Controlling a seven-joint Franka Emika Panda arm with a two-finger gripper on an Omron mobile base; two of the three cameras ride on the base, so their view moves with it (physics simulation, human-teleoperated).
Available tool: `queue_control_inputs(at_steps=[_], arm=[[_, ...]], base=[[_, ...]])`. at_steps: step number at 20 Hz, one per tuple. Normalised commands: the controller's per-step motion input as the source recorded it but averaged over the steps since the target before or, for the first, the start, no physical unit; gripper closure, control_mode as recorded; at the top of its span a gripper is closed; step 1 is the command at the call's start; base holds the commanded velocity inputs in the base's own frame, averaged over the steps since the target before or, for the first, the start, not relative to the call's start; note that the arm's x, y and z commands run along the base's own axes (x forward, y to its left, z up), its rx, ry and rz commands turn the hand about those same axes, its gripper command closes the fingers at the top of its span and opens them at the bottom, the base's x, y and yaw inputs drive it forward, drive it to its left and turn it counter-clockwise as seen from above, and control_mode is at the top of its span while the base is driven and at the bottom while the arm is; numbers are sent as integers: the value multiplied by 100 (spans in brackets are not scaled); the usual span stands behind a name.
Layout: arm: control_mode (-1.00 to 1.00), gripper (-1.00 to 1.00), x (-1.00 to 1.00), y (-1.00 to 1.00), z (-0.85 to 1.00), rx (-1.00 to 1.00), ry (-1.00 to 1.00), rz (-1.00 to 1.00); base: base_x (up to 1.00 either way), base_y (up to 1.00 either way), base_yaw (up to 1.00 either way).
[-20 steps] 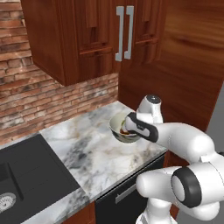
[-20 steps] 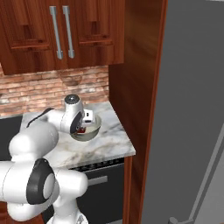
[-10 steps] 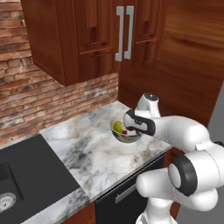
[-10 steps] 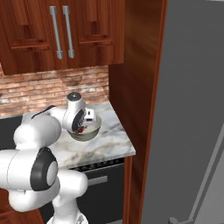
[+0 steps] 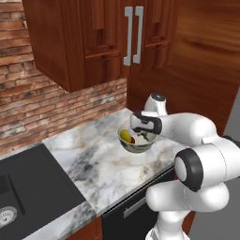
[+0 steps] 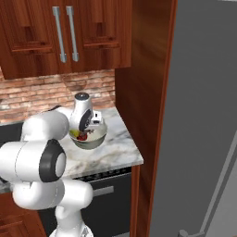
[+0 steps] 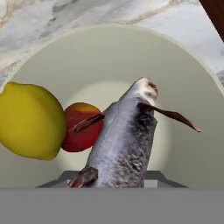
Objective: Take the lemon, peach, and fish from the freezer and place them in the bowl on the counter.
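The pale bowl (image 5: 136, 146) stands on the marble counter (image 5: 89, 161) near its right end. Inside it lie the yellow lemon (image 7: 30, 120) and the orange-red peach (image 7: 83, 127), touching each other at the bowl's left. My gripper (image 7: 111, 178) hangs just over the bowl, shut on the grey fish (image 7: 127, 140), whose head points down toward the bowl's floor. From the left base view, the gripper (image 5: 147, 137) dips into the bowl's right side beside the lemon (image 5: 125, 135). The bowl (image 6: 95, 140) and lemon (image 6: 74, 134) also show from the right. The fingertips are mostly hidden by the fish.
A black sink (image 5: 23, 187) is set into the counter at the left. Dark wooden wall cabinets (image 5: 108, 37) hang above, with a brick wall (image 5: 56, 103) behind. A tall wooden panel (image 6: 143, 92) and the grey freezer (image 6: 203, 115) stand right of the counter's end.
The hand has risen a little over the bowl, uncovering the lemon. The fish stays in the grip.
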Motion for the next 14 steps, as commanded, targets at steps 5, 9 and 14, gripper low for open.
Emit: queue_control_inputs(at_steps=[5, 9, 14], arm=[[-100, 100, 20, 0, -36, 0, 0, 0], [-100, 100, 13, 0, -45, 0, 0, 0], [-100, 100, 14, 0, -33, 0, 0, 0]], base=[[0, 0, 0], [0, 0, 0], [0, 0, 0]])
